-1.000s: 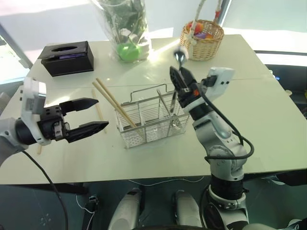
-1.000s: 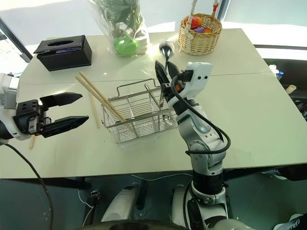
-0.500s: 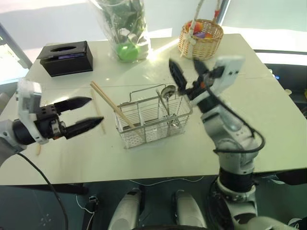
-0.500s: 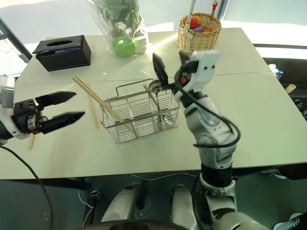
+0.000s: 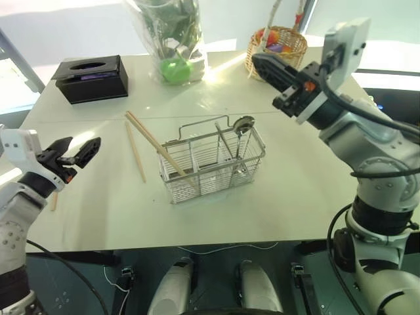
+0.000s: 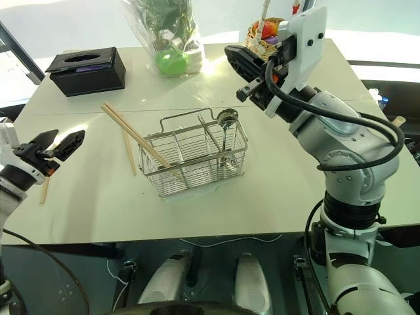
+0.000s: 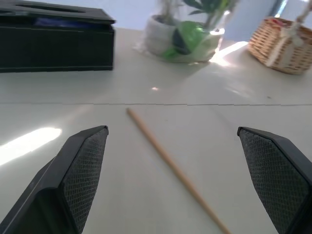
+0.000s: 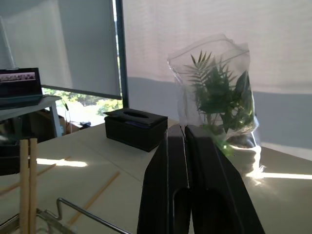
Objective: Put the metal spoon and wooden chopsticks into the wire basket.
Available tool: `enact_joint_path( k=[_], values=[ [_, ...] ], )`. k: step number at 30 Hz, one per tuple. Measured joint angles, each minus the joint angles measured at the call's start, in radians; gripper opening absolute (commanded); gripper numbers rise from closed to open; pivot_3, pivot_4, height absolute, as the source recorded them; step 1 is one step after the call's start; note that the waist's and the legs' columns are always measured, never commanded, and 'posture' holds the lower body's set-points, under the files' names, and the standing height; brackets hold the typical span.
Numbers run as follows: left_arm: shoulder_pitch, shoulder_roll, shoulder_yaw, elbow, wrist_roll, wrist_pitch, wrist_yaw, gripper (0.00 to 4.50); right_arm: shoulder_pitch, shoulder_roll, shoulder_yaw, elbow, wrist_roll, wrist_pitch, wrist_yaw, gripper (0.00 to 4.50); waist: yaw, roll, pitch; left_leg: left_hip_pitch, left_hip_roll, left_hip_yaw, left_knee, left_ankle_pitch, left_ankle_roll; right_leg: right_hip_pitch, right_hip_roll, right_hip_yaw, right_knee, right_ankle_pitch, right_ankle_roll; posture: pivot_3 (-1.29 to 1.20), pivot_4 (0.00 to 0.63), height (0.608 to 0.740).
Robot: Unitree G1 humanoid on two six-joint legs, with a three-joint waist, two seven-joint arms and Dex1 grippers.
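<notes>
The wire basket [image 5: 211,165] stands mid-table. The metal spoon [image 5: 243,125] stands upright in its right compartment, bowl up above the rim. Two wooden chopsticks [image 5: 152,142] lean out of its left compartment toward the far left. A third chopstick [image 5: 136,152] lies flat on the table just left of the basket, and another [image 6: 44,190] lies at the table's left edge. My left gripper [image 5: 80,148] hovers open near that left edge, with a flat chopstick [image 7: 170,165] ahead of its fingers. My right gripper [image 5: 260,63] is shut and empty, raised above and behind the basket.
A black tissue box [image 5: 92,79] sits at the far left. A potted plant in a clear bag [image 5: 172,39] stands at the far middle. A round wicker basket [image 5: 279,49] with colourful items sits at the far right, close behind my right gripper.
My right gripper let go of the spoon, which dropped into the basket, then rose and shut. My left arm swung out left and lower, still open.
</notes>
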Motion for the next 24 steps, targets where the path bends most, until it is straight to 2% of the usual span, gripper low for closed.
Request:
enact_joint_path(
  k=[4,9,12,16,21,24],
  values=[
    [-0.057,-0.149,-0.031,0.001,0.027,0.03,0.212,4.5,0.007,-0.113,-0.004,-0.024,0.187,0.129,0.11,0.02,0.006,-0.005,0.0,0.0,0.0,0.0,0.001,0.0,0.0,0.003,-0.001,-0.003,-0.002,0.002,0.005,0.0,0.15,0.74],
    [-0.077,-0.271,-0.159,-0.031,0.11,0.039,0.346,4.5,0.027,-0.259,-0.004,-0.028,0.286,0.204,0.217,0.02,0.01,-0.012,0.004,-0.003,0.0,-0.001,0.006,0.0,0.0,0.004,0.0,-0.004,-0.003,0.003,0.005,0.0,0.15,0.74],
    [-0.103,-0.287,-0.221,-0.055,0.152,0.052,0.391,4.5,0.026,-0.313,-0.01,-0.022,0.314,0.212,0.26,0.02,0.006,-0.012,0.004,-0.004,0.0,-0.001,0.011,-0.001,0.001,0.004,0.0,-0.005,-0.002,0.003,0.004,0.0,0.15,0.74],
    [-0.153,-0.273,-0.237,-0.058,0.209,0.063,0.429,4.5,0.026,-0.356,-0.01,-0.005,0.314,0.21,0.297,0.02,0.003,-0.013,0.004,-0.006,0.0,-0.001,0.014,-0.003,-0.001,0.005,0.0,-0.006,-0.003,0.004,0.004,0.0,0.15,0.74],
    [-0.225,-0.223,-0.283,-0.048,0.311,0.16,0.496,4.5,0.027,-0.37,-0.009,-0.004,0.305,0.193,0.319,0.02,0.008,-0.013,0.004,-0.009,0.0,-0.001,0.015,-0.003,-0.001,0.003,0.0,-0.007,-0.003,0.005,0.005,0.0,0.15,0.74],
    [-0.276,-0.226,-0.305,-0.029,0.346,0.213,0.521,4.5,0.027,-0.37,-0.007,-0.004,0.304,0.191,0.322,0.02,0.018,-0.013,0.004,-0.013,0.0,-0.001,0.015,-0.002,0.0,-0.001,0.0,-0.007,-0.003,0.005,0.006,0.0,0.15,0.74]
  ],
)
